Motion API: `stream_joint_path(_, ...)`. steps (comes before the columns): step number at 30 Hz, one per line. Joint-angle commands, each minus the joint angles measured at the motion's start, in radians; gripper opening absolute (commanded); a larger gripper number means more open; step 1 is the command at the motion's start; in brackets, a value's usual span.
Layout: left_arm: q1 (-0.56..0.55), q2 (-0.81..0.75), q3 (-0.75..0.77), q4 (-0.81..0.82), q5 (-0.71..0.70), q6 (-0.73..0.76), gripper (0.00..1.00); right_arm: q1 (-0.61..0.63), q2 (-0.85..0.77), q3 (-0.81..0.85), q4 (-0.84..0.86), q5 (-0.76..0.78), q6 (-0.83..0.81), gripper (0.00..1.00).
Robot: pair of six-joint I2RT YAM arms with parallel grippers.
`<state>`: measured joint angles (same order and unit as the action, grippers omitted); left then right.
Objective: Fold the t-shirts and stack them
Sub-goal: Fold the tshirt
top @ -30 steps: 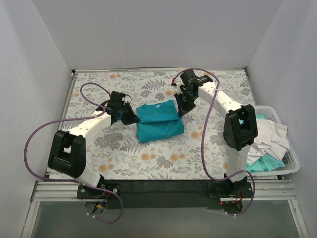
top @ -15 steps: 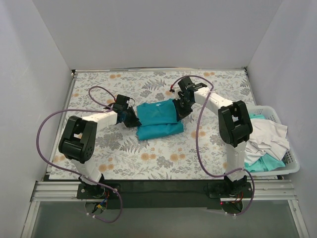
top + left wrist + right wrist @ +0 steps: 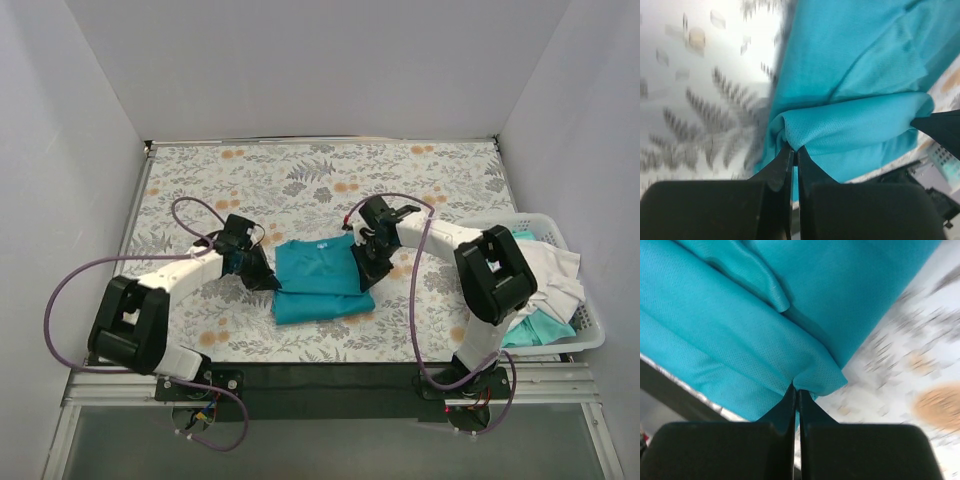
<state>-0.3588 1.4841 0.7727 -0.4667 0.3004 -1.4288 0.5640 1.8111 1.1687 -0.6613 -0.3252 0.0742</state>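
**Folded teal t-shirt pinched at both side edges**

The teal t-shirt (image 3: 315, 282) is seen folded into a rough rectangle on the flower-printed table (image 3: 300, 180), toward the near edge and between the two arms; a lower layer is left showing along its near side. The left gripper (image 3: 268, 284) is held low at the shirt's left edge; in the left wrist view its fingers (image 3: 785, 167) are seen clenched together on a bunched fold of the teal cloth (image 3: 855, 75), no gap being visible between them. The right gripper (image 3: 362, 279) is placed at the shirt's right edge; in the right wrist view its tips (image 3: 796, 390) are likewise seen pressed tight on a corner of the folded cloth (image 3: 740, 330). The table print is blurred in both wrist views. A white plastic basket (image 3: 592, 338) is set at the table's right side, well apart from the folded shirt; crumpled white shirts (image 3: 545, 275) and a pale aqua shirt (image 3: 530, 330) are heaped in it.
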Motion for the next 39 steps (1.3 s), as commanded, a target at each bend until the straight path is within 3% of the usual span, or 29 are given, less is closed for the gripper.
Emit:
stream_joint_path(1, -0.006, -0.177, -0.012, -0.13, -0.003, -0.015, 0.0, 0.045, -0.125, -0.044, -0.069, -0.009, 0.035, 0.01)
stream_joint_path(7, -0.008, -0.346, 0.085, -0.191, -0.009, -0.028, 0.0, 0.053, -0.234, 0.064, -0.187, 0.02, 0.035, 0.01)
stream_joint_path(20, -0.008, -0.351, 0.191, -0.173, -0.032, -0.032, 0.0, 0.047, -0.236, 0.227, -0.279, 0.011, 0.021, 0.01)
stream_joint_path(39, 0.038, -0.01, 0.218, 0.143, -0.106, 0.008, 0.0, -0.068, 0.105, 0.463, -0.216, 0.037, -0.039, 0.01)
